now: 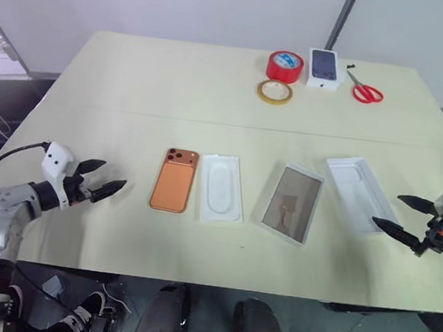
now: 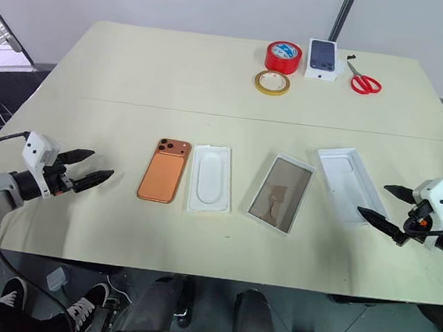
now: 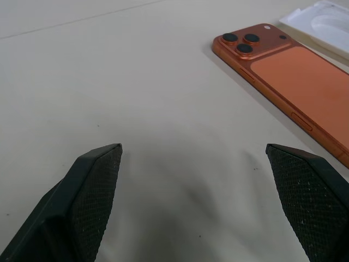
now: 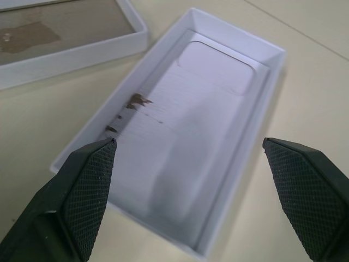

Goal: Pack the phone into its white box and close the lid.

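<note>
Packing not yet begun: phone (image 1: 175, 179) face down on table (image 1: 136, 79), at 9 o'clock of flat insert (image 1: 222, 188); white box (image 1: 292, 202) at 3 o'clock of insert, vacant; lid (image 1: 359, 190) further toward 3 o'clock, inside up. Left gripper (image 1: 101, 179) and right gripper (image 1: 396, 214) both spread wide, grasping nothing. Brown scuffs on lid's moulding visible from right wrist alone; far tape rolls (image 1: 284, 66) from head views

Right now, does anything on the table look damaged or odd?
Yes. The lid has small brown torn-looking marks on its white inside, seen from the right wrist. The white box shows a darker blotch on its grey-brown inner face and lies slightly askew. The phone looks intact, lying camera side up.
</note>
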Robot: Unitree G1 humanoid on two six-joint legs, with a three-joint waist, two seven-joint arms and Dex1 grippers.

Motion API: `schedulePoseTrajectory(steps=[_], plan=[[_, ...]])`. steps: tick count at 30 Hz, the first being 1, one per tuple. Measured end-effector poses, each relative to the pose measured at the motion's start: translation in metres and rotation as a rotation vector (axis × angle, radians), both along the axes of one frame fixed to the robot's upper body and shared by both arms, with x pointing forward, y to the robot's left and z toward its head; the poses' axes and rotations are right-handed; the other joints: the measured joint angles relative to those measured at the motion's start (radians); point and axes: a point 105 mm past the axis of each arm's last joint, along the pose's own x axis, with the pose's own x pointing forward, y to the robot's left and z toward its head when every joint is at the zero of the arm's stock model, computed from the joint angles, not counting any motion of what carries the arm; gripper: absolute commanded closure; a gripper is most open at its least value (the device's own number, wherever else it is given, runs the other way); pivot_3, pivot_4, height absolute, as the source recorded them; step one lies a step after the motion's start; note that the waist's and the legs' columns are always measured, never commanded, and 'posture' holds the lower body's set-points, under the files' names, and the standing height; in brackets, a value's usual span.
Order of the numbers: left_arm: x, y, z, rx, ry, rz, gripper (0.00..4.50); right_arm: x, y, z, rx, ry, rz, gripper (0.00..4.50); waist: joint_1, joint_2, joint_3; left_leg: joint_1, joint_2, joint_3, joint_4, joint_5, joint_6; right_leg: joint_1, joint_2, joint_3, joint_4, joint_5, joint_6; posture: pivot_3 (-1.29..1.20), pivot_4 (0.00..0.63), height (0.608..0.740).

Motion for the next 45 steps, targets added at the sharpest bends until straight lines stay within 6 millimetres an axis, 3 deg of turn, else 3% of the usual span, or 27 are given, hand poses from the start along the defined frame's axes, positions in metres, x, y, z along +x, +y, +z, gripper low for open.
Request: schedulePoseTrajectory(steps=[13,30,34,40,45], plan=[[0.005,-0.003,0.008,0.032,-0.066,-0.003,0.08,-0.003,-0.004,-0.003,0.001,0.011,-0.018,0.02,-0.002,0.000,0.000,0.000,0.000,0.000,-0.001,0.000,0.000,-0.001,0.000,0.000,0.000,0.000,0.000,0.00,0.150,0.728],[0.018,-0.015,0.020,0.118,-0.153,0.018,0.08,0.002,0.006,0.003,-0.008,-0.024,0.000,0.02,-0.002,0.001,0.000,0.000,0.000,0.000,-0.001,0.000,0.000,-0.001,0.000,0.000,0.000,0.000,0.000,0.00,0.150,0.728],[0.021,-0.033,0.020,0.087,-0.081,-0.004,0.08,0.011,0.027,0.011,-0.007,-0.056,0.066,0.02,-0.001,0.001,0.000,0.000,0.000,0.000,-0.001,0.000,0.000,-0.001,0.000,0.000,0.000,0.000,0.000,0.00,0.150,0.728],[0.013,-0.090,0.013,-0.099,0.176,-0.164,0.08,0.024,0.099,0.025,0.038,-0.111,0.286,0.02,-0.001,0.001,0.000,-0.001,0.000,0.000,-0.001,0.000,0.000,-0.001,0.001,0.000,0.001,0.000,0.000,0.00,0.150,0.728],[0.010,-0.121,0.019,-0.276,0.371,-0.228,0.08,0.026,0.146,0.024,0.065,-0.111,0.436,0.02,0.002,0.000,0.000,-0.001,-0.001,-0.001,0.001,0.000,0.000,0.000,0.002,-0.001,0.001,0.000,0.000,0.00,0.150,0.728]])
